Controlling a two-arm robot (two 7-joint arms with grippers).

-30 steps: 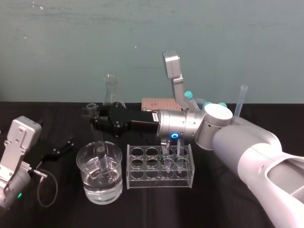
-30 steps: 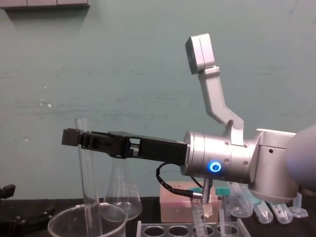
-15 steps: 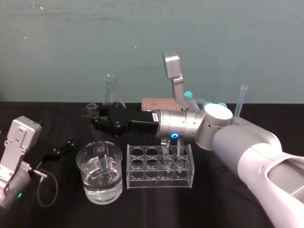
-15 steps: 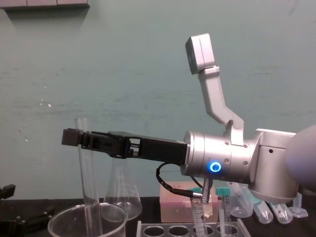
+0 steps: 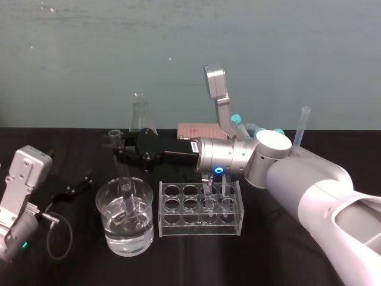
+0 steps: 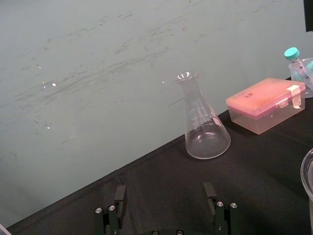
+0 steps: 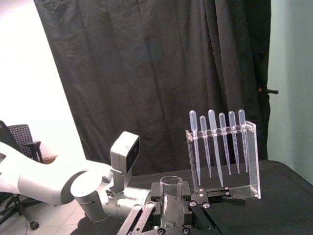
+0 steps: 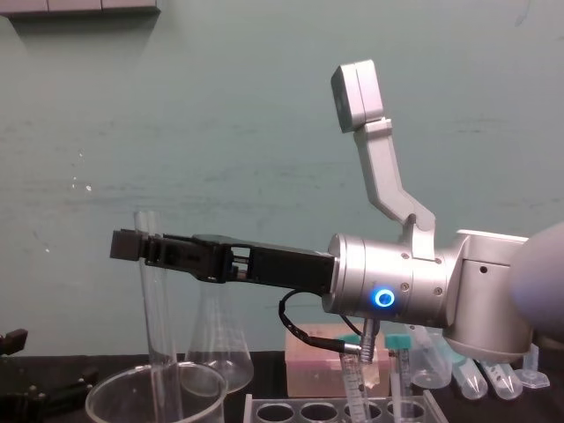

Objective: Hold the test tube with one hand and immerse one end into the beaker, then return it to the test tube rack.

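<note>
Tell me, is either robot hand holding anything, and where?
The right gripper holds the test tube just below its open top; the left gripper, open, holds nothing.

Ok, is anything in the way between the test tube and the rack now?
Only the beaker wall: the test tube, gripped by the right gripper, stands with its lower end inside, so it must lift out first. The test tube rack alongside has empty holes.
</note>
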